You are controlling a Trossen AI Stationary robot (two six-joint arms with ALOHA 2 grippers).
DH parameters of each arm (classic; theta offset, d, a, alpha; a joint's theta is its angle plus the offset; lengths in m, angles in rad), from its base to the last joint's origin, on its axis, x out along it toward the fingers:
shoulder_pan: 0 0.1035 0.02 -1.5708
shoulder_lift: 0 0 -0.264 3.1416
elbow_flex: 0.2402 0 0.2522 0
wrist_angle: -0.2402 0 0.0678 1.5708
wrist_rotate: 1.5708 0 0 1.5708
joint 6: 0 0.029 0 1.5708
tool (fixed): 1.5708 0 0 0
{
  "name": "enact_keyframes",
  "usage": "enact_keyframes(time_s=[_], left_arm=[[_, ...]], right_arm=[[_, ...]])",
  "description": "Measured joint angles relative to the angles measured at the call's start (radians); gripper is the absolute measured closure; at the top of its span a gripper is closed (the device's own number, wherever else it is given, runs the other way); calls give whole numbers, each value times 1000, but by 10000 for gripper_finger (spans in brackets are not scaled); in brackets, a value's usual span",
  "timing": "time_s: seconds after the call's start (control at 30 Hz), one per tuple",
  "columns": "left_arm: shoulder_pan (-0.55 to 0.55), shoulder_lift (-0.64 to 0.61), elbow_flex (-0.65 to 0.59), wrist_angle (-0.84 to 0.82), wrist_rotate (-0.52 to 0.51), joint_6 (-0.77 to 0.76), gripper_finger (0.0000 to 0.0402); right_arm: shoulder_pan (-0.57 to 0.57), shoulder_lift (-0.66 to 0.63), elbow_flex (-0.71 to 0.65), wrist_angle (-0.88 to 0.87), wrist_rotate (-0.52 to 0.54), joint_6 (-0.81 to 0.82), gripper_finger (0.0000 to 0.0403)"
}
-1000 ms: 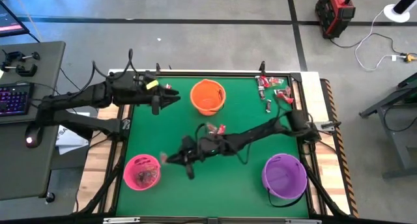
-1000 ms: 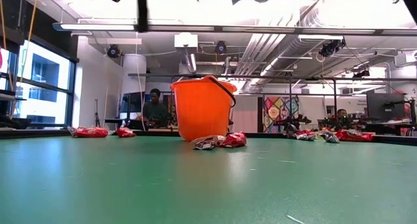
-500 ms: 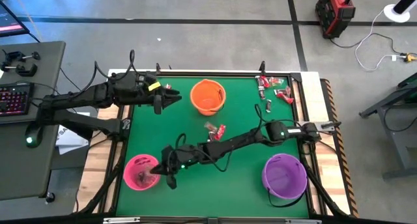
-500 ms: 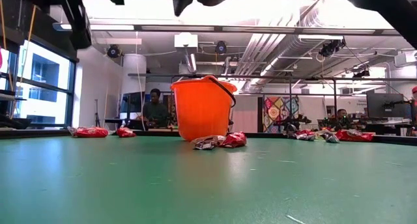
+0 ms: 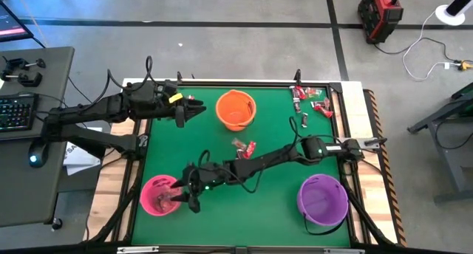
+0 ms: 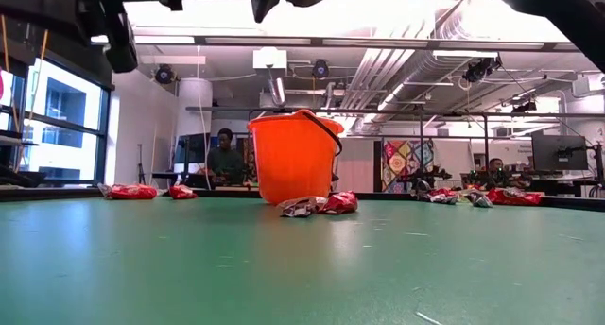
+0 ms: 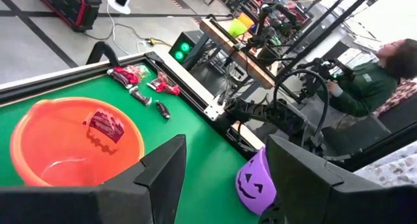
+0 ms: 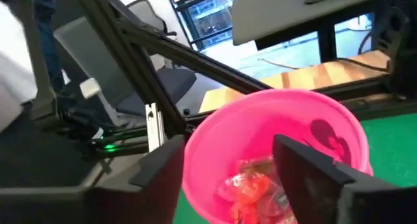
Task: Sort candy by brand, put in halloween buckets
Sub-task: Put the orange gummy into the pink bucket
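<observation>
Right end effector (image 5: 183, 197) hangs open over the pink bucket (image 5: 158, 196) at lower left, red candy (image 8: 251, 185) inside it, while the left end effector (image 5: 194, 108), open too, waits beside the orange bucket (image 5: 236, 110).

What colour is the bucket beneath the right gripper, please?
Pink: the bucket under the right gripper shows best in the right wrist view.

Seen from above: green tabletop (image 5: 273, 202) carrying an orange bucket (image 5: 236, 110) at its far middle. Near-left of that bucket, a pink bucket (image 5: 158, 196) with the right hand (image 5: 186, 197) at its rim. Near-right, a purple bucket (image 5: 322, 199). Three candy pieces (image 5: 244, 145) lying just near of the orange bucket; more candy (image 5: 309, 104) clustered to its right. Left hand (image 5: 194, 109) hovering just left of it.
</observation>
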Motion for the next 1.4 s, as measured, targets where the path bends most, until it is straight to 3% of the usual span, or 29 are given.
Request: enact_keyframes(time_s=[0.17,0.33,0.4,0.5,0.63,0.73,0.83,0.93,1.17,1.4], left_arm=[[0,0,0,0,1,0,202],[0,-1,0,-14,36,0,202],[0,-5,0,-46,56,9,202],[0,-13,0,-95,69,42,202],[0,-15,0,-128,70,46,202],[0,-18,0,-120,70,64,202],[0,-16,0,-121,63,71,202],[0,-16,0,-120,54,88,202],[0,-16,0,-122,50,90,202],[1,-16,0,-124,46,90,202]], right_arm=[[-38,-81,0,-270,-52,-95,156],[-75,-192,-10,-689,3,-280,156],[-88,-229,-49,-838,18,-313,156],[-100,-302,-201,-919,51,-315,156],[-108,-468,-529,-828,130,-192,156],[-124,-611,-747,-688,243,23,156],[-175,-687,-872,-640,300,244,156],[-232,-691,-909,-650,299,311,156],[-275,-630,-876,-553,259,173,156],[-275,-566,-854,-573,263,179,156]])
